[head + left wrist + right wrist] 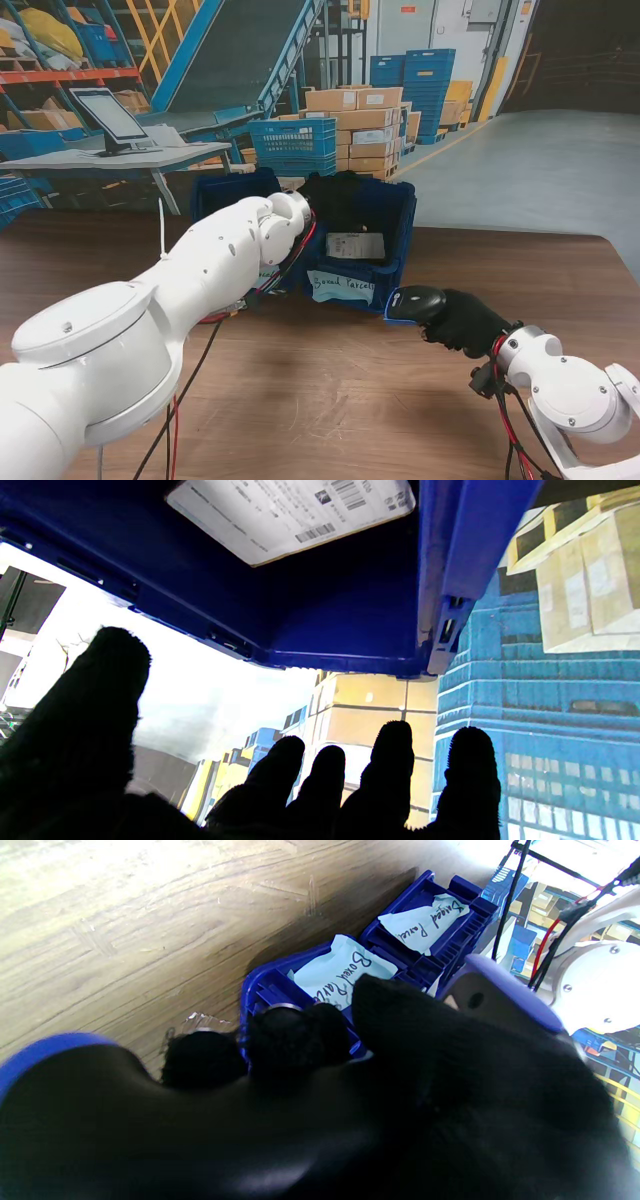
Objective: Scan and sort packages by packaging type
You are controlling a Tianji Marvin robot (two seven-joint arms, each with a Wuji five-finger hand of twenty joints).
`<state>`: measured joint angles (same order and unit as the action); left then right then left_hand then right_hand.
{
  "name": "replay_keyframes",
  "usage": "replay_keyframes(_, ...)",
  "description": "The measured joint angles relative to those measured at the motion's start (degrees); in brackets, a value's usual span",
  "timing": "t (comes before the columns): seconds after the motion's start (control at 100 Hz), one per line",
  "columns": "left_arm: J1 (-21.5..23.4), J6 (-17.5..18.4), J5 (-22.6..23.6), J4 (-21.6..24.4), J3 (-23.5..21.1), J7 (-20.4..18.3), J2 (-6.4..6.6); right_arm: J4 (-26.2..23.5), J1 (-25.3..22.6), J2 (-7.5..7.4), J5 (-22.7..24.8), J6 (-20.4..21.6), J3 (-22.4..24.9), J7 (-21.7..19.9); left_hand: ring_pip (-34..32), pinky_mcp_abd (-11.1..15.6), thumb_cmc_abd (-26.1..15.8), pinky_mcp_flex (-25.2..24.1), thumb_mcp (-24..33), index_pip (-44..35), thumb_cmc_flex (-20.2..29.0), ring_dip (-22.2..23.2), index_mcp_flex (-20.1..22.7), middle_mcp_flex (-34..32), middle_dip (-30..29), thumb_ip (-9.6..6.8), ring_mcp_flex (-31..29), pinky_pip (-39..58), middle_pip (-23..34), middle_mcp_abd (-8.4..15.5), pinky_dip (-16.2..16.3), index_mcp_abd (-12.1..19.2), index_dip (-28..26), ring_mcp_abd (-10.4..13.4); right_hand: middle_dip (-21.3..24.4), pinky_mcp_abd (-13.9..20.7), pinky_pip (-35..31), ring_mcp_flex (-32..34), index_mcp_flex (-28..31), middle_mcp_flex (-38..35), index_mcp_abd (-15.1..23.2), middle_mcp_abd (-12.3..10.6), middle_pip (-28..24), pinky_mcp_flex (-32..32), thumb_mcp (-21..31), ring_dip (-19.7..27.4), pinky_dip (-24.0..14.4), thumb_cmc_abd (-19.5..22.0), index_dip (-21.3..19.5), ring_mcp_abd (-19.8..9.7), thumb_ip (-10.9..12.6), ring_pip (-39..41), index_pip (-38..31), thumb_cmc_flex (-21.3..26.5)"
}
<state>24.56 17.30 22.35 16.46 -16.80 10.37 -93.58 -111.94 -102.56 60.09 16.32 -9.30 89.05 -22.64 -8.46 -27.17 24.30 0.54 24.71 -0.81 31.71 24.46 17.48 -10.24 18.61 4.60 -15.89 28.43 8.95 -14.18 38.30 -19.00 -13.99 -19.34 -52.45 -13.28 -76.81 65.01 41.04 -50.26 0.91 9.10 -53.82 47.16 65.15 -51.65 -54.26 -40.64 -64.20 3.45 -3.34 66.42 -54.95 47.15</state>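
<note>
Flat white-labelled cardboard parcel (pixel 355 245): in blue plastic crate (pixel 400 215), 12 o'clock. Left robot hand (pixel 280 790) released; lift clear. Right robot hand (pixel 462 320) grasping black scanner (pixel 415 301).

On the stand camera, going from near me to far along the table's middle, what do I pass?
Scanner in the right hand → handwritten label on the blue bin's front wall → labelled parcel inside it.

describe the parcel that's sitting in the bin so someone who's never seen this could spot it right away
On the wooden table, two blue bins stand side by side at the far middle; take the right-hand bin, whose front carries a pale handwritten label. Inside it lies the parcel, flat, with a white shipping label and barcodes facing up. It is the only pale thing in that dark interior.
</note>
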Motion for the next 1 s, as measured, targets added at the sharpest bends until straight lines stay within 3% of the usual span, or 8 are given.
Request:
replay_keyframes(0.18, 2.8, -4.9, 0.5, 10.6, -4.3, 1.2, 4.26, -0.4, -0.3, 0.02, 0.1, -0.3, 0.6, 0.2, -0.1, 0.2, -2.0, 2.6, 0.0, -2.0, 0.5, 0.0, 5.3, -4.9, 1.1, -0.26, -2.3, 0.0, 4.5, -0.1, 0.8, 0.3, -0.1, 0.0, 0.0, 0.0, 0.0, 0.0, 0.0, 0.0, 0.0, 0.0, 0.0, 0.0, 0.0, 0.0, 0.0, 0.0, 0.0, 0.0, 0.0, 0.0, 0.0, 0.0)
replay_keyframes(0.25, 4.2, -6.8, 0.4, 16.1, -5.0, 1.3, 6.78, -0.7, -0.6, 0.03, 0.1, -0.6, 0.8, 0.3, -0.2, 0.2, -2.3, 2.8, -0.1, -3.0, 1.0, 0.0, 8.2, -6.6, 1.1, -0.26, -3.6, 0.0, 5.4, 0.0, 0.8, 1.0, -0.2, 0.0, 0.0, 0.0, 0.0, 0.0, 0.0, 0.0, 0.0, 0.0, 0.0, 0.0, 0.0, 0.0, 0.0, 0.0, 0.0, 0.0, 0.0, 0.0, 0.0, 0.0)
replay_keyframes(0.35, 6.9, -10.3, 1.6, 24.0, -7.4, 0.9, 10.45, -1.2, -0.9, 0.05, 0.1, -1.2, 1.2, 0.4, -0.8, 0.2, -6.6, 3.8, -0.1, -4.5, 1.0, 0.0, 11.7, -10.3, 1.1, -0.91, -5.1, 0.0, 6.9, 0.1, 0.6, 2.3, -1.4, 0.0, 0.0, 0.0, 0.0, 0.0, 0.0, 0.0, 0.0, 0.0, 0.0, 0.0, 0.0, 0.0, 0.0, 0.0, 0.0, 0.0, 0.0, 0.0, 0.0, 0.0)
replay_keyframes(0.48, 10.9, -12.6, 2.0, 32.5, -12.0, -1.4, 14.56, -1.8, -1.0, 0.14, 0.2, -2.3, 1.3, 1.5, -0.8, 0.2, -9.3, 4.0, -1.6, -7.0, 4.3, -0.7, 14.5, -13.1, 1.1, -1.59, -6.5, 0.1, 7.6, -0.1, -2.0, 3.8, -2.4, -0.1, 0.0, 0.0, 0.0, 0.0, 0.0, 0.0, 0.0, 0.0, 0.0, 0.0, 0.0, 0.0, 0.0, 0.0, 0.0, 0.0, 0.0, 0.0, 0.0, 0.0)
replay_keyframes(0.6, 15.0, -14.4, 4.5, 39.9, -15.6, -3.1, 18.19, -2.3, -1.0, 0.4, 0.1, -3.3, 1.3, 2.8, -0.8, 0.4, -10.0, 4.0, -2.3, -7.2, 4.5, -1.4, 15.3, -13.3, 1.1, -1.6, -6.5, 0.1, 7.6, -0.1, -4.3, 4.4, -2.7, -0.1, 0.0, 0.0, 0.0, 0.0, 0.0, 0.0, 0.0, 0.0, 0.0, 0.0, 0.0, 0.0, 0.0, 0.0, 0.0, 0.0, 0.0, 0.0, 0.0, 0.0)
replay_keyframes(0.77, 21.1, -15.2, 5.1, 47.5, -20.9, -4.9, 21.64, -3.1, -0.9, 0.63, 0.5, -4.3, 1.2, 3.7, -0.8, 0.4, -10.0, 3.9, -4.1, -7.2, 4.8, -2.1, 15.3, -13.3, 1.1, -1.6, -6.5, 0.0, 7.6, -0.1, -6.2, 4.4, -2.7, -0.1, 0.0, 0.0, 0.0, 0.0, 0.0, 0.0, 0.0, 0.0, 0.0, 0.0, 0.0, 0.0, 0.0, 0.0, 0.0, 0.0, 0.0, 0.0, 0.0, 0.0)
replay_keyframes(0.96, 27.9, -15.1, 7.0, 54.6, -26.0, -6.6, 24.29, -3.8, -0.9, 0.97, 0.5, -5.4, 1.1, 5.1, -0.7, 0.5, -12.4, 3.2, -6.4, -7.1, 5.5, -2.9, 15.3, -13.3, 0.9, -1.61, -5.6, -2.1, 7.6, -0.1, -8.4, 4.4, -2.7, -0.1, 0.0, 0.0, 0.0, 0.0, 0.0, 0.0, 0.0, 0.0, 0.0, 0.0, 0.0, 0.0, 0.0, 0.0, 0.0, 0.0, 0.0, 0.0, 0.0, 0.0)
replay_keyframes(1.0, 29.3, -15.0, 7.1, 56.1, -27.0, -7.3, 24.79, -3.8, -0.9, 1.0, 0.4, -5.5, 1.1, 5.2, -0.7, 0.5, -13.0, 3.2, -8.0, -7.0, 6.1, -3.1, 14.7, -13.3, 0.4, -2.36, -5.6, -2.5, 7.6, -0.1, -8.8, 4.4, -2.7, -0.1, 0.0, 0.0, 0.0, 0.0, 0.0, 0.0, 0.0, 0.0, 0.0, 0.0, 0.0, 0.0, 0.0, 0.0, 0.0, 0.0, 0.0, 0.0, 0.0, 0.0)
